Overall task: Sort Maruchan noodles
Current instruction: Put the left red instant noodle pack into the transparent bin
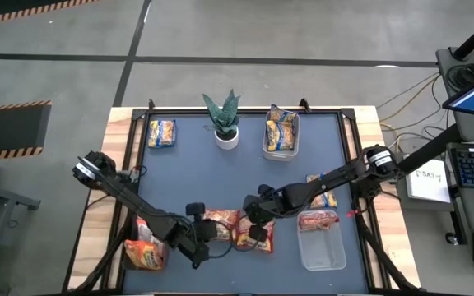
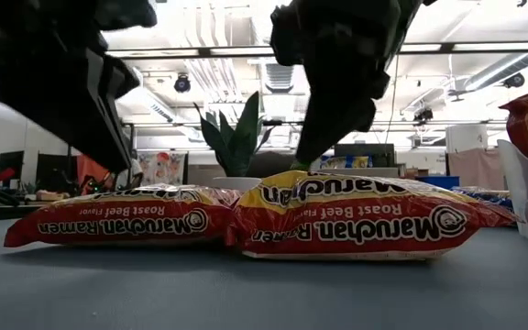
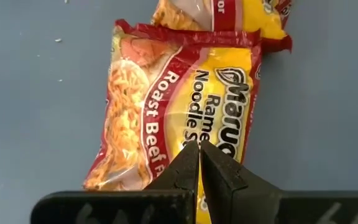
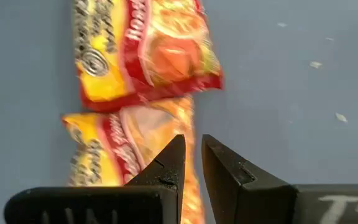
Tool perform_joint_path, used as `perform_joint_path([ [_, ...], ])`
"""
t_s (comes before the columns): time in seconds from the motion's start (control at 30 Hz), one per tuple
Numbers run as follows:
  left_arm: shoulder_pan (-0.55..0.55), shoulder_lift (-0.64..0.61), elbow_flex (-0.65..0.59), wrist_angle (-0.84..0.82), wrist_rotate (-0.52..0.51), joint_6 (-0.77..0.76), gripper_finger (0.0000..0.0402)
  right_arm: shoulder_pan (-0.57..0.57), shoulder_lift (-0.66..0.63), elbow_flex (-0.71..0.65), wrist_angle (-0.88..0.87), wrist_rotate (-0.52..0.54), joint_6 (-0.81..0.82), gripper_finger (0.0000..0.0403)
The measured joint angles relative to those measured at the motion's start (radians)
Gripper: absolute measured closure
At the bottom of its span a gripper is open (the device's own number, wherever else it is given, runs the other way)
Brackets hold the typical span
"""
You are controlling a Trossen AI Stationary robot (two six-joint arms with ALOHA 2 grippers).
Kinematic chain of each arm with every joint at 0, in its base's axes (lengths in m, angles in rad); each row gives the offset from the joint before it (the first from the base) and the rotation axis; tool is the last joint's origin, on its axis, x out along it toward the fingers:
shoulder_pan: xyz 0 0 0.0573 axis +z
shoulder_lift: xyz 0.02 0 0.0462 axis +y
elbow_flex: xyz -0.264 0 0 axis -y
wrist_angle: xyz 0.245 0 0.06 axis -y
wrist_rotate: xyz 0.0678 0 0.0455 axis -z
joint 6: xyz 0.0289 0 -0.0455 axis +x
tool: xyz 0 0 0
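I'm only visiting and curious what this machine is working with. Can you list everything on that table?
Roast Beef packets: two, red and yellow, side by side at the mat's near middle.
Yellow-and-blue packets: one far left, several in the far bin, one under the right arm.
Red packet: one, in the near bin.
Orange-red packets: near left edge, count unclear.
Far bin: one, clear, far right.
Near bin: one, clear, near right.
Plant: one, green, white pot, far middle.
Left gripper: dark, shut, over a Roast Beef packet.
Right gripper: dark, over the Roast Beef packets.
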Motion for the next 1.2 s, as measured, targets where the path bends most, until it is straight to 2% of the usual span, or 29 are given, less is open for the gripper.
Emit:
perform_joint_path([
  [0.1,0.001,0.025,-0.010,0.034,-0.003,0.002,0.0401,-0.005,-0.017,-0.014,-0.044,0.020,-0.016,0.0360],
  [0.27,0.014,0.055,-0.010,0.093,-0.029,-0.027,0.0401,-0.009,-0.045,-0.053,-0.022,0.029,-0.026,0.0360],
  [0.47,0.050,0.069,-0.011,0.100,-0.227,-0.200,0.0401,-0.009,-0.048,-0.111,0.161,0.035,-0.021,0.0360],
  [0.63,0.071,0.066,-0.010,0.099,-0.303,-0.288,0.0402,-0.013,-0.061,-0.170,0.284,0.018,0.015,0.0360],
  [0.8,0.052,0.040,0.005,0.093,-0.265,-0.152,0.0402,-0.031,-0.109,-0.252,0.431,0.016,0.052,0.0360],
  [0.9,0.035,0.026,0.012,0.094,-0.133,0.001,0.0402,-0.036,-0.129,-0.323,0.570,0.016,0.058,0.0360],
  [1.0,0.029,0.031,0.007,0.094,-0.040,0.052,0.0402,-0.038,-0.129,-0.382,0.708,0.014,0.075,0.0360],
  [1.1,0.035,0.049,-0.003,0.119,-0.041,0.044,0.0402,-0.039,-0.122,-0.416,0.769,0.016,0.097,0.0360],
  [1.2,0.037,0.064,-0.006,0.166,-0.085,0.048,0.0402,-0.039,-0.122,-0.433,0.781,0.016,0.101,0.0360],
])
